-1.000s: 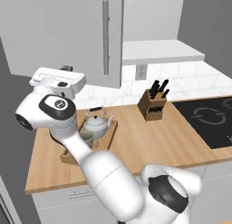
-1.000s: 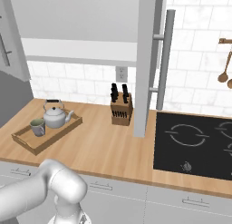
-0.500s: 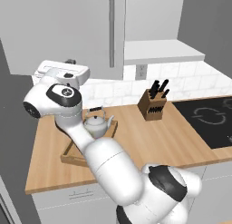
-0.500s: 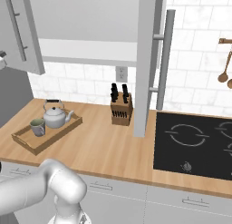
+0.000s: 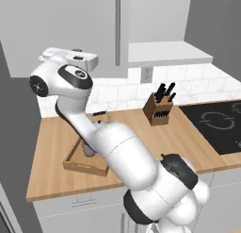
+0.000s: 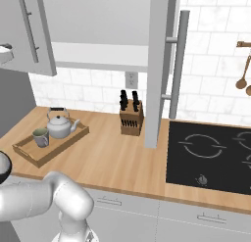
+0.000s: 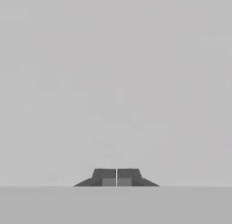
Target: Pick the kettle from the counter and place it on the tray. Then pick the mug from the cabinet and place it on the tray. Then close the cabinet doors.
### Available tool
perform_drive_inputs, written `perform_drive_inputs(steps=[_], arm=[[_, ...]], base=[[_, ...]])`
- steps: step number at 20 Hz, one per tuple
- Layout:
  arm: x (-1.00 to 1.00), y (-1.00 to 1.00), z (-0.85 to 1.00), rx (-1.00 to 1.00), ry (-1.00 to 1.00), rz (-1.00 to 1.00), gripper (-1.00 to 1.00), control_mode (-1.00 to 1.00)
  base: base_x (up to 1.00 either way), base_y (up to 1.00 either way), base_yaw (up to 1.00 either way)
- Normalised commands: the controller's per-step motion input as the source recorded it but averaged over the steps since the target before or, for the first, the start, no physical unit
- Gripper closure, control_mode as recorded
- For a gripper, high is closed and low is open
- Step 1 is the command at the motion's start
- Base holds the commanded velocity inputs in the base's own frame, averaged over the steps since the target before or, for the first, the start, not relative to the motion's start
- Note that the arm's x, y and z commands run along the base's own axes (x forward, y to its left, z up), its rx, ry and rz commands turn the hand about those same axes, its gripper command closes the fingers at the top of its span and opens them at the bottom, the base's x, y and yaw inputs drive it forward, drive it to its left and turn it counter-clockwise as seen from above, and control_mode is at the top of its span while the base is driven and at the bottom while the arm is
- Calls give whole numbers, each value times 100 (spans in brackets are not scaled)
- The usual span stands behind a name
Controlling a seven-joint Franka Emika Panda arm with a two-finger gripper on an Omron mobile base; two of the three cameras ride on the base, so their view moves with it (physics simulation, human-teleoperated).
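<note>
Pressing its two small dark tips tight together, the pincer (image 7: 117, 177) holds nothing and faces a flat pale grey surface close in front of it. In the left base view the white arm's hand reaches up beside the left pale grey cabinet door (image 5: 56, 29), near its long silver bar handle (image 5: 117, 30). The other grey door (image 6: 158, 64) stands wide open, edge-on. Down below, the shallow light-wood tray (image 6: 68, 138) sits on the long light-brown wooden tabletop (image 6: 112, 162). Inside the tray stand the round silver-grey kettle (image 6: 60, 126) and, just beside it, the small grey-green mug (image 6: 41, 137). A wooden knife block (image 6: 131, 119) stands near the wall, and a black stove top (image 6: 211, 155) lies to the right.
</note>
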Motion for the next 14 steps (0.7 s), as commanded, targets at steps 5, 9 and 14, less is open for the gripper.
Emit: perform_drive_inputs(steps=[5, 9, 14], arm=[[44, -32, 14, 3, 17, 4, 100, -100], [47, -12, 0, 0, 7, 3, 100, -100], [48, -11, -2, 0, 1, 2, 100, -100]], base=[[0, 0, 0], [0, 0, 0], [0, 0, 0]])
